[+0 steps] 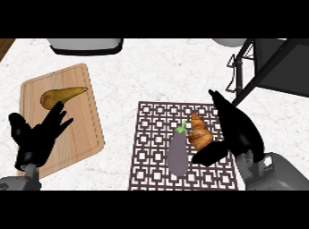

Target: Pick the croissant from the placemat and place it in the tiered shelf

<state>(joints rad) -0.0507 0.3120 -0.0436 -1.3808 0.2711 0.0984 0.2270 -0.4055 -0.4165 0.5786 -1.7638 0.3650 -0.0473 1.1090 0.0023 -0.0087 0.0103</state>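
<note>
A golden-brown croissant [198, 129] lies on the patterned brown placemat [153, 134], right of centre. My right hand [239, 129] is just to its right, fingers straight and pointing away, thumb curving in below the croissant's near end; it does not hold the croissant. The dark tiered shelf [276, 67] stands at the far right of the counter. Over the wooden board's near edge at the left, my left hand [37, 136] rests open with its fingers up.
A purple eggplant [177, 152] lies on the placemat, touching the croissant's left side. A pear [59, 95] sits on the wooden cutting board [77, 129] at left. A grey-and-white appliance [85, 45] is at the back edge.
</note>
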